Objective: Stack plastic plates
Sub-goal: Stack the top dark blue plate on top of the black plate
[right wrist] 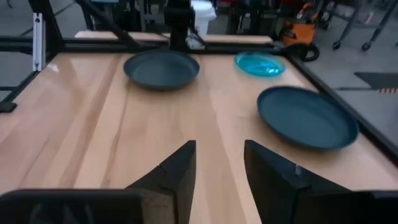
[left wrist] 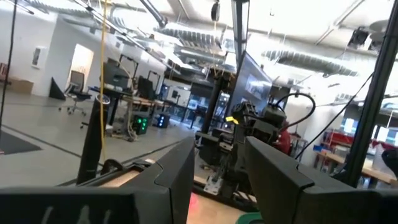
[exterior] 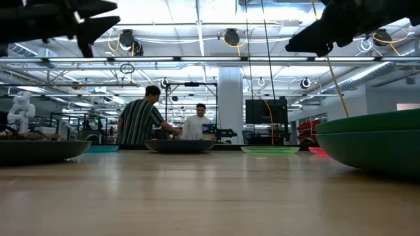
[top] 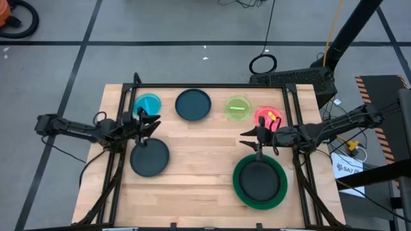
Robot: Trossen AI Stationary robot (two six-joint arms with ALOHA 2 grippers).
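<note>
One readable label: "SA7". My right gripper (top: 252, 142) & left gripper (top: 153, 126), jaws apart, flank round dark navy plastic plate (top: 193, 104); only low view shows people (exterior: 140, 122).

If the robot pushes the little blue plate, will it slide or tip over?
The blue plate looks thin and see-through, so it is probably very light. It lies flat and shallow on the smooth wooden table, so a sideways push would likely make it slide, not tip. Pressing down on its rim might flip it up.
</note>
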